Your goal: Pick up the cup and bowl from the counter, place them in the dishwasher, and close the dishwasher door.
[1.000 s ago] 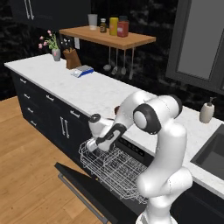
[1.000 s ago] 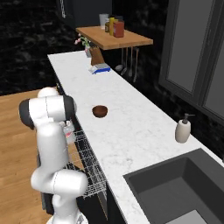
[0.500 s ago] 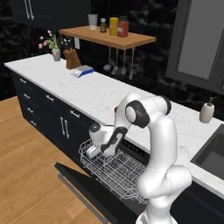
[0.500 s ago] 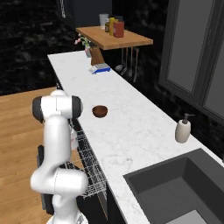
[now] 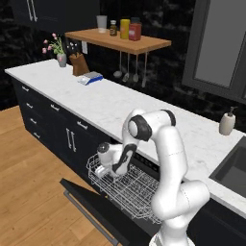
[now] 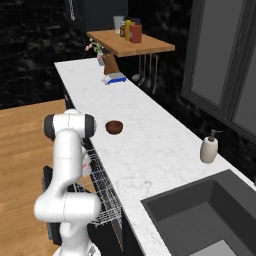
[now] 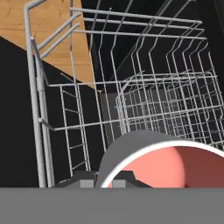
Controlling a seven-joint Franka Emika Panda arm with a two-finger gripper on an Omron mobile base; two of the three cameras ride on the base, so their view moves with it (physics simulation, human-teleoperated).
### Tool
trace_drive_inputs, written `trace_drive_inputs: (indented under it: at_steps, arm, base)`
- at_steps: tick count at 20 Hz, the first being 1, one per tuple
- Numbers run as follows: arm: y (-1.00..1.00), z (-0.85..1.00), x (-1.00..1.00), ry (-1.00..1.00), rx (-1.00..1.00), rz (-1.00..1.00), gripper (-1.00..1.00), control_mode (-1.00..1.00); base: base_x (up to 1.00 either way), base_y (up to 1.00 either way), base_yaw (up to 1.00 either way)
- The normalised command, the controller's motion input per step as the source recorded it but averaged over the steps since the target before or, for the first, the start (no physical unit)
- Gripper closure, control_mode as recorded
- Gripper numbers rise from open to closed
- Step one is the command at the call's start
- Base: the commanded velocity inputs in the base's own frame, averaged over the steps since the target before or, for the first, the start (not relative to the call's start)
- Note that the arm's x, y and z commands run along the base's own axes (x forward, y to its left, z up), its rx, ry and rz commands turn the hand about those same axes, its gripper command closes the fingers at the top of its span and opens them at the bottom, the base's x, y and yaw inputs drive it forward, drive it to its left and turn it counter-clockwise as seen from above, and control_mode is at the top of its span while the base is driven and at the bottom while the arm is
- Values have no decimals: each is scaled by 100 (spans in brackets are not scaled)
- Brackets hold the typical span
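In the hand view the cup [image 7: 175, 166], white with a red inside, lies close under the hand, low in the white wire rack [image 7: 144, 100] of the dishwasher. My gripper [image 7: 103, 179] has its two dark fingertips [image 7: 83, 180] on either side of the cup's wall, shut on it. From the left base view, the gripper [image 5: 102, 168] and cup [image 5: 100, 171] sit in the rack's [image 5: 134, 190] front left corner, above the lowered dishwasher door [image 5: 91, 206]. The dark-brown bowl [image 6: 114, 127] rests on the counter [image 6: 150, 145], apart from the arm.
A beige soap bottle [image 6: 208, 148] stands by the sink [image 6: 200, 215] at the right. A knife block [image 5: 79, 65], a blue-and-white item [image 5: 91, 78] and a plant [image 5: 57, 50] are far left on the counter. Jars line the wooden shelf [image 5: 120, 41]. Wooden floor lies left of the door.
The hand has gone down and slightly left, carrying the cup deeper into the rack's front corner. The bowl has not moved.
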Motion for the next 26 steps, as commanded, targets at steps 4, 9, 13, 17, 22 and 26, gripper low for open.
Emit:
trace_drive_inputs:
  at_steps: [4, 9, 13, 17, 22, 26]
  arm:
    - [3, -42, 16, 0, -1, 0, 100, -100]
    - [4, -35, 1, 0, -1, 0, -100, -100]
    - [1, -18, 0, -4, -1, 0, -100, -100]
    - [0, -3, -4, -8, 0, 0, -100, -100]
    - [0, 75, -50, -23, 1, 0, -100, -100]
    - [0, 100, -59, -13, 12, 0, -100, -100]
  base:
    - [0, 0, 0]
    - [0, 0, 0]
    - [0, 0, 0]
    - [0, 0, 0]
    - [0, 0, 0]
    - [0, 0, 0]
